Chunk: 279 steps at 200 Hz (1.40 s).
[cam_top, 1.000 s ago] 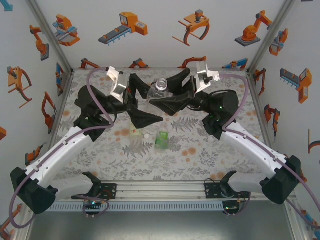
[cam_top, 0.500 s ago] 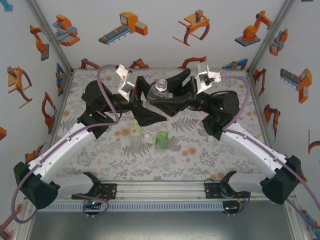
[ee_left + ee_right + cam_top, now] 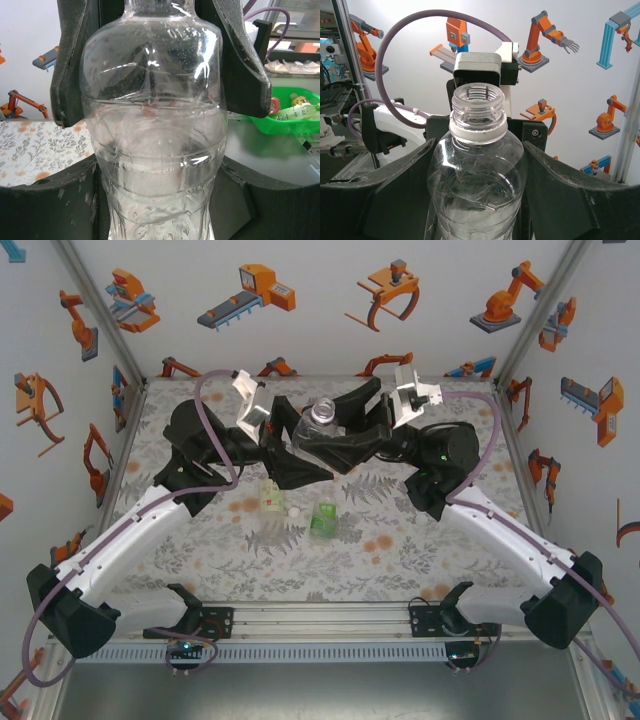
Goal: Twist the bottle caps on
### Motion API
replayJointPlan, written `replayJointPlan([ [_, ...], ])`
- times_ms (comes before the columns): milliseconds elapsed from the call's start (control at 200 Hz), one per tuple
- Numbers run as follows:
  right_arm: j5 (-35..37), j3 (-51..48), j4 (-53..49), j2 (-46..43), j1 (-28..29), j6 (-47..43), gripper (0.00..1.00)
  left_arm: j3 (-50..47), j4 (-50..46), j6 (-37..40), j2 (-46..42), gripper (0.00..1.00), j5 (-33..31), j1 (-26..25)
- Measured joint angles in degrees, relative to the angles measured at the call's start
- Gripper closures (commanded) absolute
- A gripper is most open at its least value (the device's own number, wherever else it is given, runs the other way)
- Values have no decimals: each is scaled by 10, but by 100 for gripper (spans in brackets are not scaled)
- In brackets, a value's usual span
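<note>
Bottle (image 3: 477, 165), unlabelled and uncapped, held above the far side of the counter (image 3: 450, 550).
Thin, light, slick plastic that likely dents easily. The right pincer (image 3: 476, 150) and left pincer (image 3: 157, 170) both clasp its body, so squeeze gently and keep the threaded neck free.

Three small clear plastic bottles were counted: one unlabelled clear plastic bottle (image 3: 322, 418), one yellow-labelled bottle (image 3: 270, 497) and one green-labelled bottle (image 3: 323, 520), the last two in front of the unlabelled one. One tiny white round cap (image 3: 295, 511) lay in front of it too, between that pair. Two black two-finger grippers flanked it: the left gripper (image 3: 157, 200) and the right gripper (image 3: 477, 200). Two white boxy blocks, one (image 3: 243, 400) to its left and one (image 3: 412, 395) to its right, each trailed one purple cable.
</note>
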Motion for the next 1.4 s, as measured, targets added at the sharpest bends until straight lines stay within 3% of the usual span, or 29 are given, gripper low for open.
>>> replayJointPlan([
  [195, 25, -9, -44, -44, 0, -38, 21, 1, -32, 19, -5, 50, -13, -1],
  [350, 66, -16, -120, -101, 1, -95, 20, 1, -75, 51, -22, 55, -48, -1],
  [421, 95, -14, -183, -126, 2, -129, 22, -2, -92, 66, -34, 62, -76, -1],
  [681, 280, 58, -494, -149, 2, -241, 26, -42, -143, 96, -79, 82, -189, 13],
  [756, 338, 60, -562, -148, 2, -252, 27, -44, -153, 95, -79, 85, -202, 21],
  [901, 439, 61, -676, -130, 2, -257, 28, -44, -161, 77, -79, 100, -210, 46],
  [981, 478, 61, -729, -114, -2, -257, 28, -44, -161, 68, -79, 100, -210, 57],
  [1167, 497, 53, -811, -80, -41, -223, 31, -54, -161, 64, -82, 100, -210, 60],
  [1397, 472, -19, -853, -42, -108, -139, 36, -68, -168, 63, -89, 100, -221, 60],
])
